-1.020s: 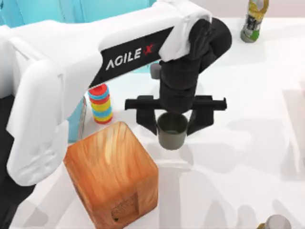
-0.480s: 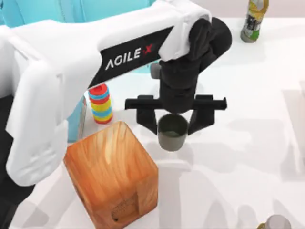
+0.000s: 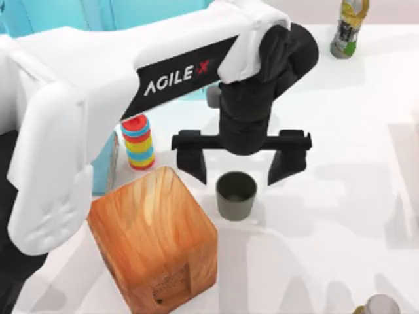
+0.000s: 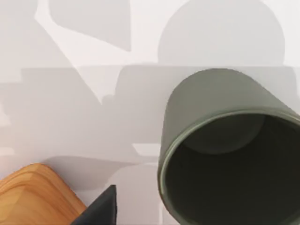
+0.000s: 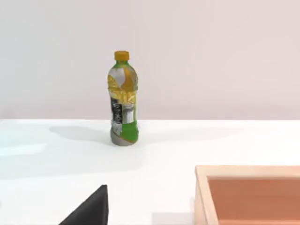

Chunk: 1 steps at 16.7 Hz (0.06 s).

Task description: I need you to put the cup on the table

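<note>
Cup stands upright on the white table, mouth up, near the middle of the top view and just at three o'clock of the big wooden cube, a narrow strip of table between them. Around it is the left gripper, hanging from the long white AgileX arm that reaches in from nine o'clock; its two black fingers are spread wide, one at the cup's ten o'clock and one at its two o'clock, and neither touches the cup (a clear gap shows on both sides). From the left wrist view the cup is seen close from above, its dark hollow open to the camera and its base resting on the shadowed table, with a corner of the wooden cube and a black fingertip nearby.

At eleven o'clock of the cup, beside the cube's far edge, is a stack of coloured rings. A green and yellow bottle stands upright at one o'clock, well apart from the cup. The right wrist view shows that bottle on the table, an open wooden box and one dark fingertip; I cannot tell whether the right gripper's fingers are open or closed.
</note>
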### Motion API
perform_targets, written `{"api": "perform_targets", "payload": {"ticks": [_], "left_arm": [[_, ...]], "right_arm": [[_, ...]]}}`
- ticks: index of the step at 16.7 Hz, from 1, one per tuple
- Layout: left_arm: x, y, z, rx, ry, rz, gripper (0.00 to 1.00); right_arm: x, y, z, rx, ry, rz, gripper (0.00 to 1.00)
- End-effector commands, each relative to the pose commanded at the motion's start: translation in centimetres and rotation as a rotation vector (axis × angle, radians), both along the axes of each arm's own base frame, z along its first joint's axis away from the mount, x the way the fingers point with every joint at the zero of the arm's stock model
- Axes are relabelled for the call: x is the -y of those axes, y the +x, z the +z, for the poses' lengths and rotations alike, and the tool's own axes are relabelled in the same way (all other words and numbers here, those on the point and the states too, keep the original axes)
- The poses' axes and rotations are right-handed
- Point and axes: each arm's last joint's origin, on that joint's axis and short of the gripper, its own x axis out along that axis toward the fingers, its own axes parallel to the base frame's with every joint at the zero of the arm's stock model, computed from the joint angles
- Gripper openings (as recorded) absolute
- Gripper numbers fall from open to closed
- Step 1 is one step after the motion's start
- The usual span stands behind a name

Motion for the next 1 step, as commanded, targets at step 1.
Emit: {"api": "perform_targets", "payload": {"ticks": [1], "left_arm": [[0.0,0.0,0.0,0.0,0.0,0.0,1.0]], "right_arm": [[0.0,0.0,0.0,0.0,0.0,0.0,1.0]]}}
